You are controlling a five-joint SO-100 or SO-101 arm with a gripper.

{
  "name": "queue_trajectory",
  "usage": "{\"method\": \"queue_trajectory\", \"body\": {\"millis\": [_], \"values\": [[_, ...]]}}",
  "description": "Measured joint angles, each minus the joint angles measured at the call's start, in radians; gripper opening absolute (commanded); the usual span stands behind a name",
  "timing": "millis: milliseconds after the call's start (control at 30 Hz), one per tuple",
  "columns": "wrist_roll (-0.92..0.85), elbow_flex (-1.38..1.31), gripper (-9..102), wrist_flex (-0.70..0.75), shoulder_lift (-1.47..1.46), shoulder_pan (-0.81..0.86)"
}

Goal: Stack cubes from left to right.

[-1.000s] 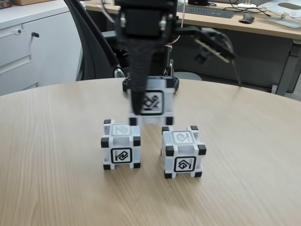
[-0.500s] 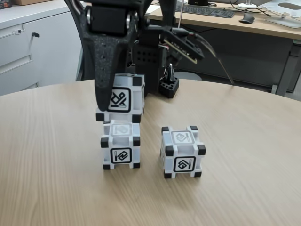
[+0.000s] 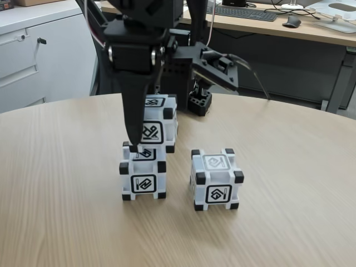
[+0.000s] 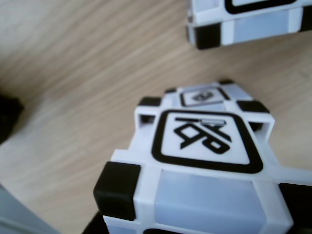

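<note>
Three white cubes with black corners show in the fixed view. My gripper (image 3: 151,134) is shut on one cube (image 3: 158,123), with a black finger (image 3: 133,114) across its front left. The held cube hangs just over the left cube (image 3: 143,179), a little behind it and low enough to overlap its top; I cannot tell whether they touch. The right cube (image 3: 216,186) stands alone on the table. In the wrist view the held cube (image 4: 202,161) is close up, the left cube's top (image 4: 202,96) peeks out past it, and the right cube (image 4: 243,22) sits at the top edge.
The round wooden table (image 3: 67,222) has free room in front and on both sides. A small black holder (image 3: 199,103) stands behind the cubes by the arm's base. Behind the table are an office chair (image 3: 108,55), a white cabinet (image 3: 39,50) and a desk (image 3: 289,28).
The gripper carried the cube left from above the gap between the two standing cubes, then lowered it onto the top of the left cube.
</note>
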Motion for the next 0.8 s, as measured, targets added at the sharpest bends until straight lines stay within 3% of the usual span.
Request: {"method": "queue_trajectory", "body": {"millis": [800], "values": [[0.063,0.000,0,0.008,0.120,-0.005]]}}
